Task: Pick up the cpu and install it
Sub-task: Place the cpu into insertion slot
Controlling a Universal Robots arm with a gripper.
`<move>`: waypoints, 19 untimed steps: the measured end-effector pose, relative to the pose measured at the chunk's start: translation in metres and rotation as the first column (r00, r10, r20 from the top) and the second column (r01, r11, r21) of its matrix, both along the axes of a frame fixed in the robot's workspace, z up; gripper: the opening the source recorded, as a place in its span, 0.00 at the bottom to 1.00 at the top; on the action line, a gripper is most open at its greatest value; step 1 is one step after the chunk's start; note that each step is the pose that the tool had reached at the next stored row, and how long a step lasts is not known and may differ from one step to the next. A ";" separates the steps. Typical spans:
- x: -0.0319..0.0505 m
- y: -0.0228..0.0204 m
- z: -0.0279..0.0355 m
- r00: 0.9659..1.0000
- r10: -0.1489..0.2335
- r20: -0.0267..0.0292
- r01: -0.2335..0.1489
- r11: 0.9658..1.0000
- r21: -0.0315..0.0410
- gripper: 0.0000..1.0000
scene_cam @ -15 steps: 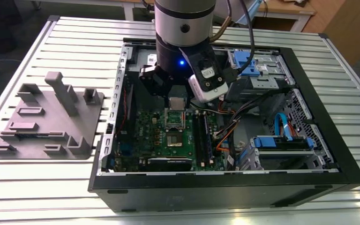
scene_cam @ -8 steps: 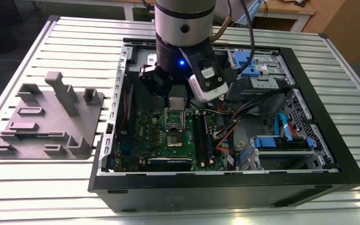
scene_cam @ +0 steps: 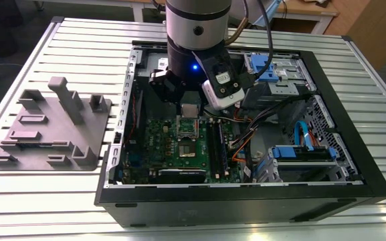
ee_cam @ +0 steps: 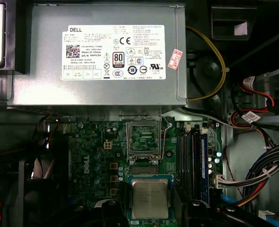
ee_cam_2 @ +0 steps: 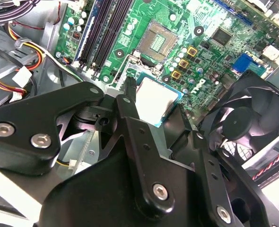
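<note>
Since the cpu [ee_cam: 150,198] is judged light, stiff and fragile underneath, it is gripped by two opposite edges, the gripper [ee_cam_2: 154,100] closed narrowly on it. In the exterior view it is held at 12 o'clock of the open socket [scene_cam: 187,128]; memory slots [scene_cam: 214,145] and cables [scene_cam: 250,133] are seen at 3 o'clock.

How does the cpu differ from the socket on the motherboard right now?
The cpu has a plain silver-grey top; the socket shows a dark centre inside a metal frame. The cpu is held between the fingers, above the motherboard; the socket is fixed on it, empty. Both are squarish.
</note>
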State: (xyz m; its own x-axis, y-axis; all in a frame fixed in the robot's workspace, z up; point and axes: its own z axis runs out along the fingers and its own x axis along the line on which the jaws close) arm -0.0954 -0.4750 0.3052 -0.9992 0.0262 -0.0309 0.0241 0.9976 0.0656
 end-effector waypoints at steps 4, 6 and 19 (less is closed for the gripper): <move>0.0000 0.0000 -0.0020 1.000 0.000 0.000 0.000 1.000 0.000 0.47; 0.0000 0.0000 -0.0038 1.000 0.000 0.000 0.000 1.000 0.000 0.47; 0.0000 0.0000 -0.0267 1.000 0.000 -0.001 0.000 1.000 -0.002 0.47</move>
